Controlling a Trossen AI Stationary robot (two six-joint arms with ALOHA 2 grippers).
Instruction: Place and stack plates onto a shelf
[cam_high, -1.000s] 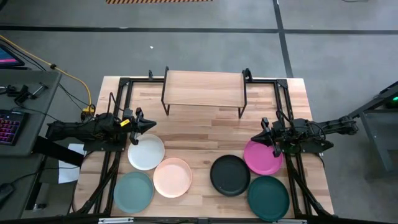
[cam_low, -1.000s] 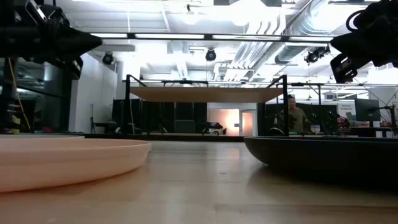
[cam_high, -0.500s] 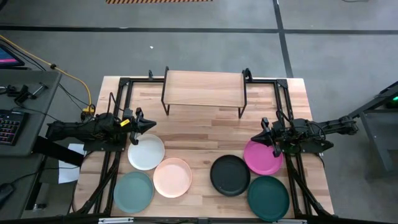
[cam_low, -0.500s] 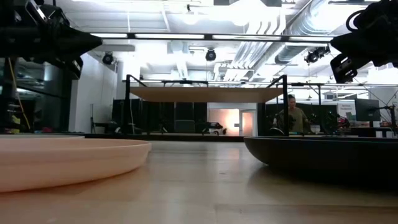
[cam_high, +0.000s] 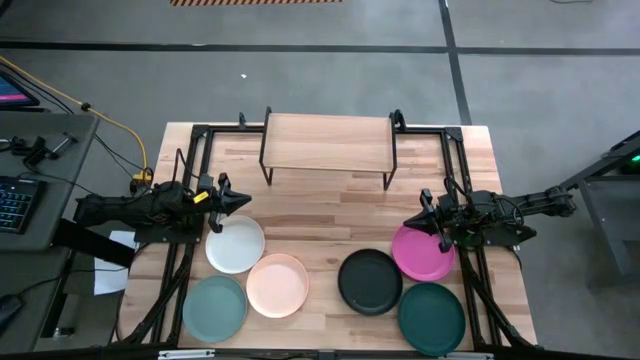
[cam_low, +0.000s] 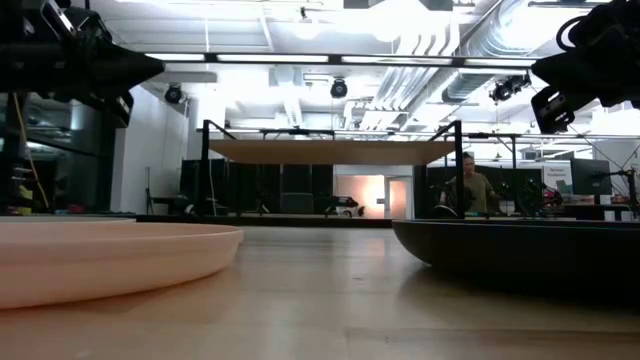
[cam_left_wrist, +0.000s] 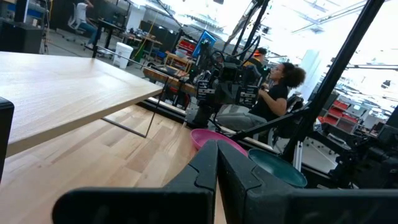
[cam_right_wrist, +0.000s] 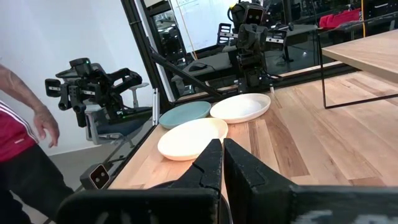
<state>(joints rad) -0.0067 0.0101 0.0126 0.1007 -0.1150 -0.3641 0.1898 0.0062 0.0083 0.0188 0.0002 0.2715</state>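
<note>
Six plates lie flat on the tabletop's near half: white (cam_high: 236, 244), peach (cam_high: 277, 285) and pale blue-green (cam_high: 214, 307) on the left, black (cam_high: 370, 281), magenta pink (cam_high: 422, 252) and dark teal (cam_high: 432, 317) on the right. The shelf (cam_high: 328, 143) stands bare at the far edge on thin black legs. My left gripper (cam_high: 244, 202) hovers shut just beyond the white plate's far rim. My right gripper (cam_high: 409, 223) hovers shut at the magenta plate's left rim. In the wrist views both finger pairs (cam_left_wrist: 217, 163) (cam_right_wrist: 222, 160) meet with nothing between them.
Black frame rails (cam_high: 190, 180) run along the table's left and right sides and behind the shelf. Bare wood (cam_high: 325, 215) lies between the shelf and the plates. A person (cam_left_wrist: 277, 93) sits beyond the right side; a person's hand (cam_right_wrist: 43, 124) shows beyond the left side.
</note>
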